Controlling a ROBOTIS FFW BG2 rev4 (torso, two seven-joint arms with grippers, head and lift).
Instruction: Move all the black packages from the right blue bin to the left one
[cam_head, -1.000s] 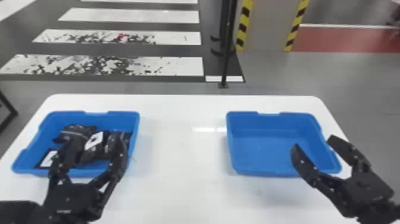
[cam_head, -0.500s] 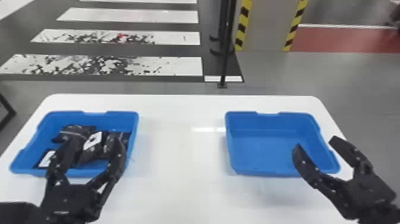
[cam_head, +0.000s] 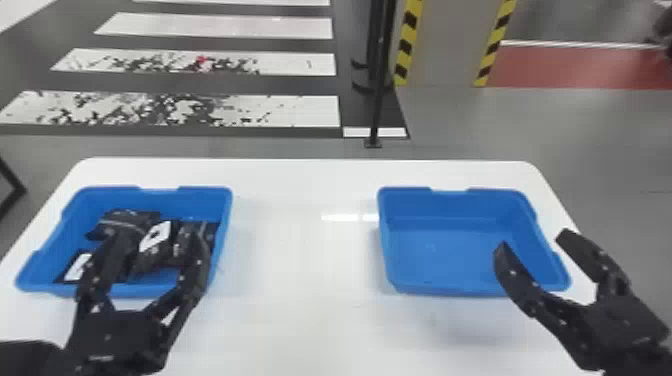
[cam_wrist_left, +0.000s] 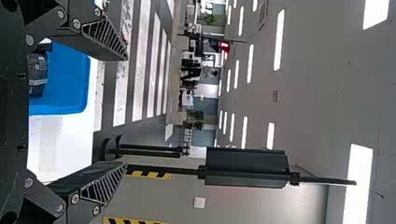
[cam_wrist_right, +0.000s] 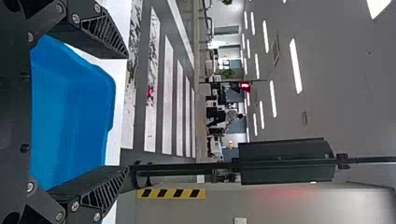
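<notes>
Left pincer (cam_head: 160, 236) and right pincer (cam_head: 534, 239) both hang with fingers apart; black packages (cam_head: 131, 220) lie in the left blue bin (cam_head: 165, 199). Transfer looks finished: ease both up and back without catching bin or packages

A grey-floored hall (cam_head: 500, 125) under strip lights (cam_wrist_left: 279, 39)
A white, round-cornered surface (cam_head: 300, 260) stands before white floor stripes (cam_head: 215, 26), a black pole (cam_head: 378, 107) and a grey panel (cam_head: 445, 45) edged with yellow-and-black tape (cam_head: 407, 40); a red floor band (cam_head: 575, 67) lies beyond.
</notes>
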